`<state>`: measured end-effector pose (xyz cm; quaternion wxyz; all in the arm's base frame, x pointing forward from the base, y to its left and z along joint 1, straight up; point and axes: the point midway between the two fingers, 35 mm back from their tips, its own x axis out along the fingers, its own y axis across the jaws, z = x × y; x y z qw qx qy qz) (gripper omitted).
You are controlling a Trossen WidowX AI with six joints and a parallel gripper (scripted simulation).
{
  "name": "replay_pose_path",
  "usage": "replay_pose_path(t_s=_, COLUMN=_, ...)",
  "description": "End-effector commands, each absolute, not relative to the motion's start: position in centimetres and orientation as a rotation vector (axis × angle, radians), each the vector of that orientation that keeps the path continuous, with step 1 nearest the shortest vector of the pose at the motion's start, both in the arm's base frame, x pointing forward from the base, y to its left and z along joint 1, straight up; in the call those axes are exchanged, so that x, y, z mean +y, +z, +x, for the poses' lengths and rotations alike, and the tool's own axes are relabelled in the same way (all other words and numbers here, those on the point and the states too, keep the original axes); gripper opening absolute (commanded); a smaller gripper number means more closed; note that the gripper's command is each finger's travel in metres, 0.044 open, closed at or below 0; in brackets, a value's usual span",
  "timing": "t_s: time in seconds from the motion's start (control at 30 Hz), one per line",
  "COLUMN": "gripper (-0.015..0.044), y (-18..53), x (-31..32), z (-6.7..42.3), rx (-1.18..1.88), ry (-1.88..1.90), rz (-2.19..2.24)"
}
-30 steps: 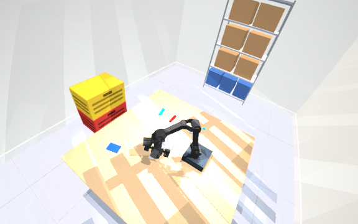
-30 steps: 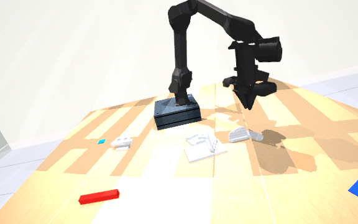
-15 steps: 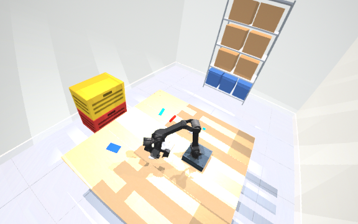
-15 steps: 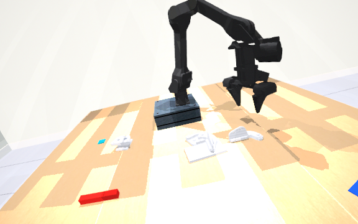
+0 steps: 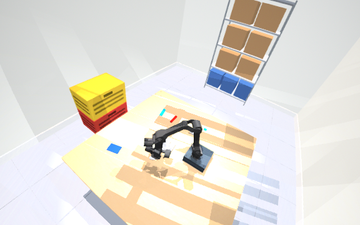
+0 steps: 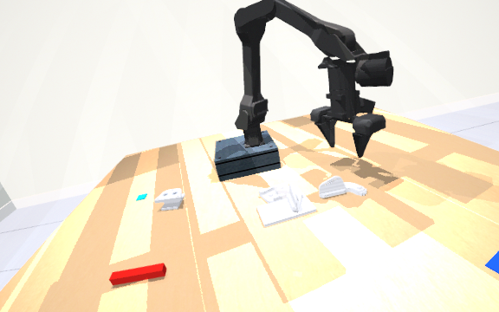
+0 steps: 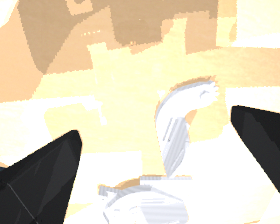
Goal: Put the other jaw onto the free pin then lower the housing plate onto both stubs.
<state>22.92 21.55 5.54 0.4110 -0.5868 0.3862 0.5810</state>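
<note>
cardboard boxes (image 5: 245, 12) and blue bins (image 5: 229, 83), contents hidden, sit on shelving (image 5: 270, 47).

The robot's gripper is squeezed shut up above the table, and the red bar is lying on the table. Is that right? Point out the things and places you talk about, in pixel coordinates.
Not quite: the gripper (image 5: 161, 154) (image 6: 346, 152) (image 7: 156, 124) is open, and the exterior view shows its fingers spread apart. It is up above the table (image 5: 227, 215) (image 6: 340, 277), and the red bar (image 5: 174, 119) (image 6: 138, 274) is lying on the table.

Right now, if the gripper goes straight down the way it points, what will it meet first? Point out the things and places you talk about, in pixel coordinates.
Probably the loose white jaw (image 6: 333, 187) (image 7: 175, 125) or the tabletop (image 6: 319, 269) beside it: the wrist view shows the jaw between the open gripper's (image 6: 346, 152) (image 7: 156, 122) fingertips, though depth is unclear.
</note>
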Motion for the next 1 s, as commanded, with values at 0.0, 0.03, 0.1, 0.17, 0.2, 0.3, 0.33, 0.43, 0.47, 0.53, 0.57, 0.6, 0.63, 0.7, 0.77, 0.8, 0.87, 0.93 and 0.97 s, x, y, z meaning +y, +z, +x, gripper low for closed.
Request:
replay_pose_path(t_s=0.0, gripper=0.0440, y=5.54, x=21.55, z=22.92, rx=0.972, ry=1.462, rz=-1.477)
replay_pose_path(t_s=0.03, gripper=0.0440, y=5.54, x=21.55, z=22.92, rx=0.972, ry=1.462, rz=-1.477)
replay_pose_path(t_s=0.1, gripper=0.0440, y=5.54, x=21.55, z=22.92, rx=0.972, ry=1.462, rz=-1.477)
replay_pose_path(t_s=0.17, gripper=0.0440, y=5.54, x=21.55, z=22.92, rx=0.972, ry=1.462, rz=-1.477)
replay_pose_path(t_s=0.2, gripper=0.0440, y=5.54, x=21.55, z=22.92, rx=0.972, ry=1.462, rz=-1.477)
replay_pose_path(t_s=0.3, gripper=0.0440, y=5.54, x=21.55, z=22.92, rx=0.972, ry=1.462, rz=-1.477)
replay_pose_path(t_s=0.33, gripper=0.0414, y=5.54, x=21.55, z=22.92, rx=0.972, ry=1.462, rz=-1.477)
replay_pose_path(t_s=0.43, gripper=0.0335, y=5.54, x=21.55, z=22.92, rx=0.972, ry=1.462, rz=-1.477)
replay_pose_path(t_s=0.47, gripper=0.0309, y=5.54, x=21.55, z=22.92, rx=0.972, ry=1.462, rz=-1.477)
replay_pose_path(t_s=0.53, gripper=0.0256, y=5.54, x=21.55, z=22.92, rx=0.972, ry=1.462, rz=-1.477)
replay_pose_path(t_s=0.57, gripper=0.0230, y=5.54, x=21.55, z=22.92, rx=0.972, ry=1.462, rz=-1.477)
replay_pose_path(t_s=0.6, gripper=0.0204, y=5.54, x=21.55, z=22.92, rx=0.972, ry=1.462, rz=-1.477)
replay_pose_path(t_s=0.63, gripper=0.0177, y=5.54, x=21.55, z=22.92, rx=0.972, ry=1.462, rz=-1.477)
replay_pose_path(t_s=0.7, gripper=0.0125, y=5.54, x=21.55, z=22.92, rx=0.972, ry=1.462, rz=-1.477)
replay_pose_path(t_s=0.77, gripper=0.0072, y=5.54, x=21.55, z=22.92, rx=0.972, ry=1.462, rz=-1.477)
replay_pose_path(t_s=0.8, gripper=0.0046, y=5.54, x=21.55, z=22.92, rx=0.972, ry=1.462, rz=-1.477)
replay_pose_path(t_s=0.87, gripper=0.0000, y=5.54, x=21.55, z=22.92, rx=0.972, ry=1.462, rz=-1.477)
replay_pose_path(t_s=0.93, gripper=0.0000, y=5.54, x=21.55, z=22.92, rx=0.972, ry=1.462, rz=-1.477)
replay_pose_path(t_s=0.97, gripper=0.0000, y=5.54, x=21.55, z=22.92, rx=0.972, ry=1.462, rz=-1.477)
